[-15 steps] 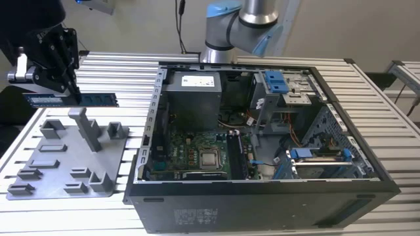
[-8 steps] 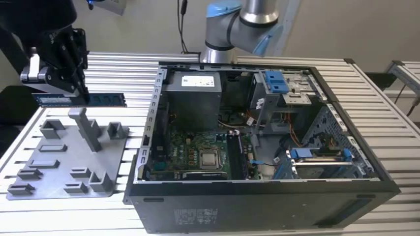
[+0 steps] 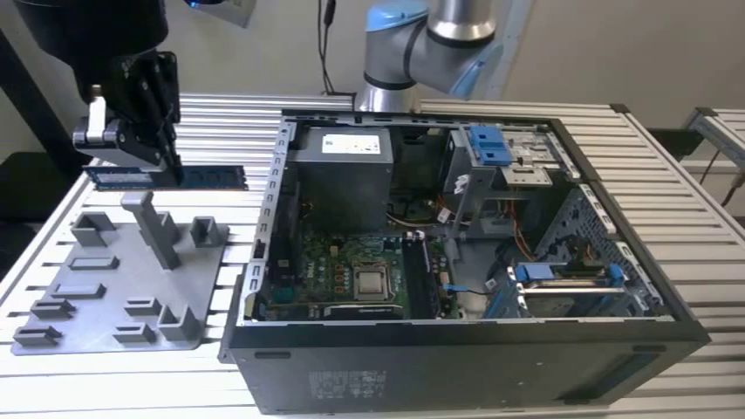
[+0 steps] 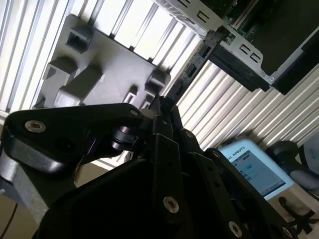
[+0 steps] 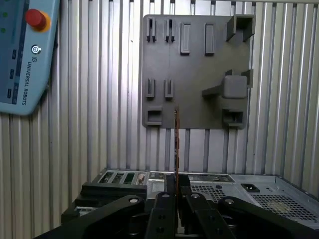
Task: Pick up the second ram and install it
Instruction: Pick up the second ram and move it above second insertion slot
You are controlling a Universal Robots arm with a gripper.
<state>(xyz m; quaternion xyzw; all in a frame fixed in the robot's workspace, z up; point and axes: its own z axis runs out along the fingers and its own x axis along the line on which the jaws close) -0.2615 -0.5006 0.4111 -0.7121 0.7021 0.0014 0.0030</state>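
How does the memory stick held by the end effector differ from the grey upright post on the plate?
The second ram is a dark blue-green board with a white label; the grey post is plain grey. The second ram hangs level in the air, clamped by the end effector; the grey post stands upright on the grey plate. Both are long and narrow.

Robotics lab, slatted metal table (image 3: 233, 131), open computer case (image 3: 466, 371), fixture plate (image 3: 117, 292), teach pendant (image 5: 22, 55)

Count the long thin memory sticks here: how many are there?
1. The long, flat, dark blue-green memory stick is clamped in the black gripper, above the grey plastic tray. More may be hidden inside the open black computer case.
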